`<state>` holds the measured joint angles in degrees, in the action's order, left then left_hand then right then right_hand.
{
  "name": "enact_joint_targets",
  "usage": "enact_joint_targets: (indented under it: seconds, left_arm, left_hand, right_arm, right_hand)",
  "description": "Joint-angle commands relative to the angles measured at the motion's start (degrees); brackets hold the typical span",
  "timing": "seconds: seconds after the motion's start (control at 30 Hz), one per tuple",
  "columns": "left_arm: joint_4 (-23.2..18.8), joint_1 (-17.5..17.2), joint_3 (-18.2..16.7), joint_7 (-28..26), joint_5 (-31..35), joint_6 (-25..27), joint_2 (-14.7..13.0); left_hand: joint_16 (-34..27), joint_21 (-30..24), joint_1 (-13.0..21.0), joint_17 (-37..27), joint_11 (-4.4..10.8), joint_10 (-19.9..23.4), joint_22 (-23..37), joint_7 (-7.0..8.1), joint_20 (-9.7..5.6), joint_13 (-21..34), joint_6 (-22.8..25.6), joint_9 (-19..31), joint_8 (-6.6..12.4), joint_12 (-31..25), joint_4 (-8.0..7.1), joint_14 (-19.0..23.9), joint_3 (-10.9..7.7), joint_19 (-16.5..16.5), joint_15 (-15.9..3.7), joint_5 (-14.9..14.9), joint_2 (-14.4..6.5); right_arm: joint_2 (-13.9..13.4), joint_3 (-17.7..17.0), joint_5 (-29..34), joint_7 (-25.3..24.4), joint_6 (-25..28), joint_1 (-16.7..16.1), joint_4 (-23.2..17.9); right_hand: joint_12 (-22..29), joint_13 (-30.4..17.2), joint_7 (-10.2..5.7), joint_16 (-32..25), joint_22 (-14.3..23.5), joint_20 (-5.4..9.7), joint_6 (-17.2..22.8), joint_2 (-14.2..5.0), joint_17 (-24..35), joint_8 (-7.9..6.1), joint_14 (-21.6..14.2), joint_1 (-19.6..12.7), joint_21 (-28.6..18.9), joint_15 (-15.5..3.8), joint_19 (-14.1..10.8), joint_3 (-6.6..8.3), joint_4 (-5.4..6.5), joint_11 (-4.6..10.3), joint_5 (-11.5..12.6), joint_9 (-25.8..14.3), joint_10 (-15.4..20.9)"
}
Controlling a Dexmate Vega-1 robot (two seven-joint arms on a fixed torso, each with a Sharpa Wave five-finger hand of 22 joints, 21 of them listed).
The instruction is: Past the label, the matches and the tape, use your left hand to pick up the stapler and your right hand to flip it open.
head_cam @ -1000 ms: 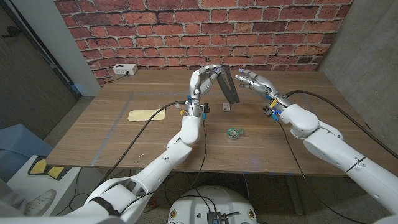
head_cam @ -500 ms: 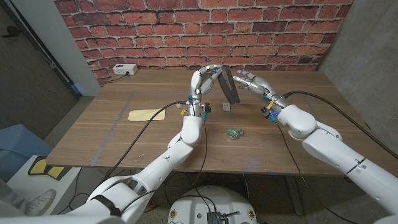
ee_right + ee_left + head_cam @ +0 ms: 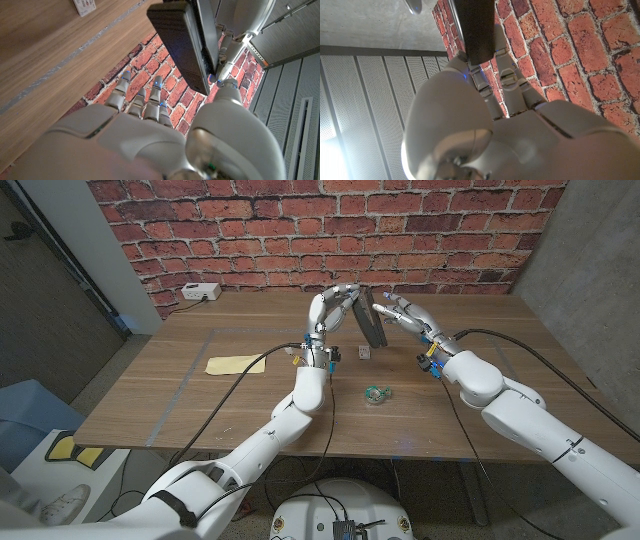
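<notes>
Both hands are raised above the far middle of the counter [image 3: 200, 395], and the stapler [image 3: 369, 319] is between them, lifted off the wood. The left hand [image 3: 330, 308] grips it from the side with fingers closed around its body, so that the long black part stands nearly upright and one end is free for the other hand. The right hand [image 3: 405, 310] is just beside the stapler with fingers spread and holds nothing; I cannot tell whether its fingertips touch the stapler. I judge this to be the approach for flipping it open. Below them on the counter lie the small matches box [image 3: 363, 352] and the tape roll [image 3: 377, 393], nearer the front edge, and the yellow label [image 3: 235, 364] toward the left edge.
</notes>
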<state>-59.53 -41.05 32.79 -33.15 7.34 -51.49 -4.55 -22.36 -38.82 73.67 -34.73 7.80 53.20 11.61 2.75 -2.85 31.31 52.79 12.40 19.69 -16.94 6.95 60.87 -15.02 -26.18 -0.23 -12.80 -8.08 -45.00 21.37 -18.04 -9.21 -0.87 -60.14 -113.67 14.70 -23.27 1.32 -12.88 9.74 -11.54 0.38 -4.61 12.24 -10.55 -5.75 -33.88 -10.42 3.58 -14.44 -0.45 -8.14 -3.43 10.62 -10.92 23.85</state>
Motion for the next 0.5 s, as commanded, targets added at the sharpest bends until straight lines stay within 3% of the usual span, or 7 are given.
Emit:
enact_joint_targets:
  seconds: [0.03, 0.27, 0.4, 0.5]
  left_arm:
    - [1.02, 0.37, 0.49, 0.84, -0.75, -0.27, 0.43]
    - [1.01, 0.41, 0.55, 0.37, -0.02, -0.15, 0.43]
    - [1.04, 0.34, 0.58, 0.41, -0.33, -0.04, 0.48]
    - [1.08, 0.34, 0.64, 0.43, -0.34, 0.01, 0.47]
  left_hand:
    - [0.22, -0.65, 1.38, -0.13, 0.05, 0.46, 0.03, 0.35, -8.01, 0.01, 0.13, 0.20, -0.24, 0.12, 0.04, 7.78, 0.07, 0.16, -13.40, -0.16, -1.19]
    - [0.27, -0.78, 1.44, -0.22, 0.00, 0.52, -0.01, 0.25, -8.02, -0.04, 0.31, 0.21, -0.24, 0.22, 0.06, 7.85, 0.11, 0.19, -13.40, -0.17, -1.18]
    - [0.31, -0.85, 1.47, -0.28, 0.00, 0.57, -0.04, 0.36, -8.03, -0.06, 0.41, 0.22, -0.25, 0.27, 0.07, 7.90, 0.15, 0.23, -13.40, -0.17, -1.15]
    - [0.35, -0.92, 1.51, -0.34, 0.06, 0.67, -0.07, 0.27, -8.02, -0.06, 0.52, 0.22, -0.25, 0.27, 0.08, 7.93, 0.18, 0.25, -13.40, -0.17, -1.13]
  right_arm:
    - [1.26, 0.49, 0.34, -0.99, -0.16, 0.31, 0.74]
    - [1.59, 0.73, 0.32, -0.98, 0.08, 0.71, 0.73]
    - [1.81, 0.88, 0.33, -1.04, 0.09, 0.84, 0.88]
    - [2.30, 1.05, 0.48, -1.41, -0.29, 0.89, 1.23]
  right_hand:
    - [0.56, 0.03, 0.15, -0.71, 0.15, 0.68, -0.10, -0.06, 0.01, -0.51, -1.21, -1.42, -0.47, 0.05, -0.36, 0.59, -0.38, -0.23, 0.02, -0.14, 1.93]
    - [0.50, 0.34, 0.12, -0.82, 0.14, 0.84, -0.43, -0.04, -0.09, -0.47, -1.62, -1.95, -0.47, -0.19, -0.33, 0.81, -0.54, -0.49, -0.06, -0.12, 2.57]
    - [0.66, 0.62, 0.19, -0.89, 0.14, 0.85, -0.50, -0.15, -0.16, -0.54, -1.87, -2.43, -0.46, -0.60, -0.23, 1.08, -0.62, 0.59, -0.11, -0.11, 3.77]
    - [0.77, 0.79, 0.02, -1.08, 0.14, 1.12, -0.35, -0.39, -0.17, -0.66, -2.33, -2.81, -0.45, -1.16, -0.16, 1.35, -0.63, 0.61, -0.11, -0.10, 4.61]
